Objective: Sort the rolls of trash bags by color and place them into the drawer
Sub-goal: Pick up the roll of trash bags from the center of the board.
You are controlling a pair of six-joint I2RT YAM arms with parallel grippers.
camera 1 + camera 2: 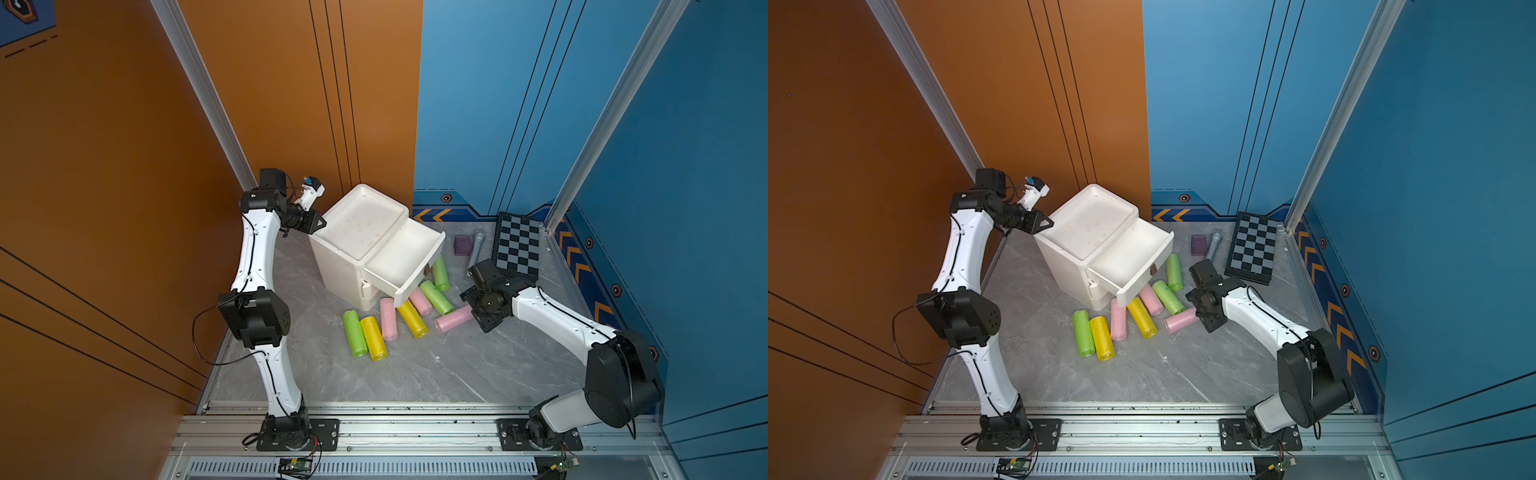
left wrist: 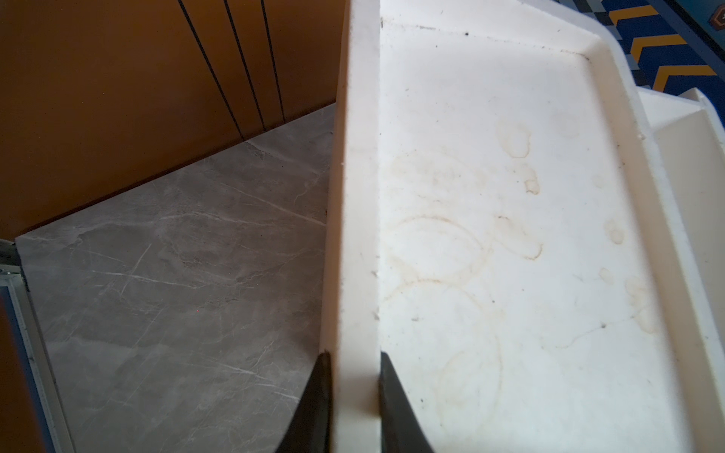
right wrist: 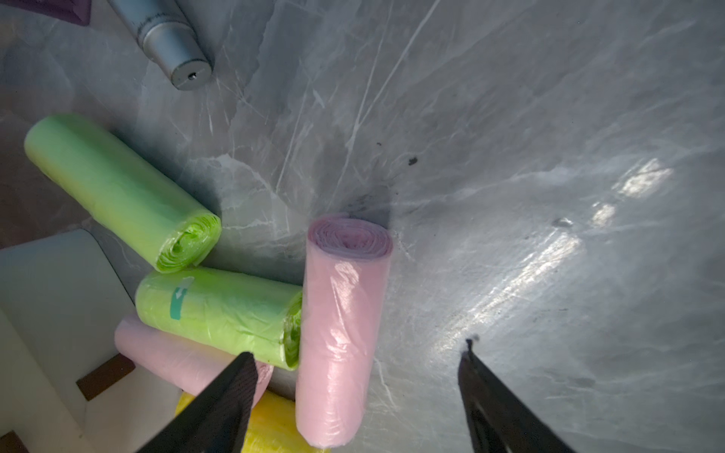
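Pink roll lying inside spread right claw, left claw clamped on cabinet rim

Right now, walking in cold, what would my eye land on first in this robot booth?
The pastel rolls of trash bags, pink, green and yellow, scattered on the grey table by the open drawer of a white cabinet. Then the arms: the left end effector clamps the cabinet's rim, while the right end effector stands open over a pink roll.
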